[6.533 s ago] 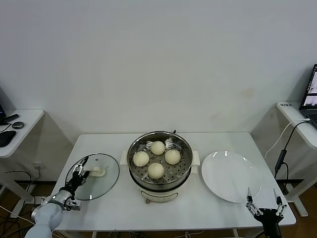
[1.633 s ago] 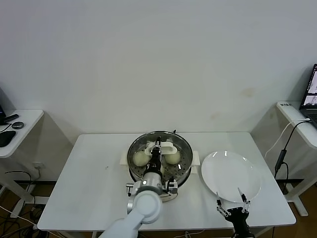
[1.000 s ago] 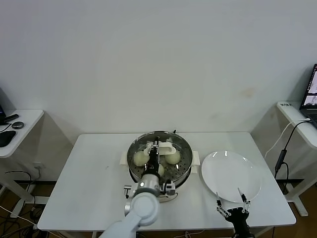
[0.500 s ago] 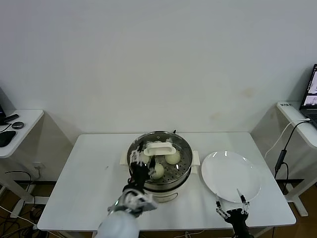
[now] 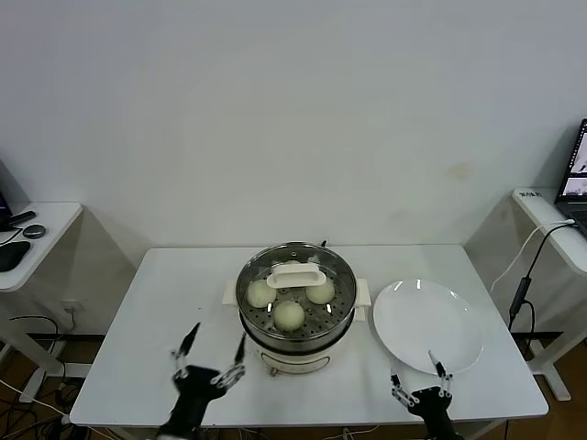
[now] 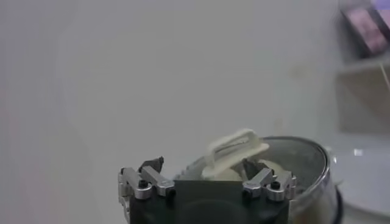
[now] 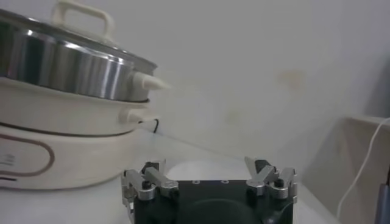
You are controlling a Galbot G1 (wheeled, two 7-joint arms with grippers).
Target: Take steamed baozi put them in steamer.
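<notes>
**Lid on, buns in, both grippers clear**

My left gripper [image 5: 209,359] sits low in the head view, left of centre near the bottom edge, fingers spread wide and holding nothing. It hangs above the bare white table [image 5: 138,339], apart from the cooker. My right gripper [image 5: 418,389] is at the lower right of the frame, just in front of the white plate [image 5: 429,324], its fingers also splayed and empty.

The steamer [image 5: 295,298] stands mid-frame on its white base. I can see three steamed baozi [image 5: 289,314] through the glass lid [image 5: 312,259] that rests on the rim; a fourth may lie behind the lid's white handle [image 5: 293,270], but I cannot tell from here. The plate carries nothing. I judge the loading done and the pot covered.

What worries me now is mostly my own arms. The left wrist view shows the lid handle and steel rim close ahead of the open fingers, so a careless swing toward the centre could clip the handle and skew or knock off the lid. On the right, the plate lies near the table's front edge just beyond the gripper; a forward nudge could slide it. I cannot confirm the lid is seated evenly all round.
</notes>
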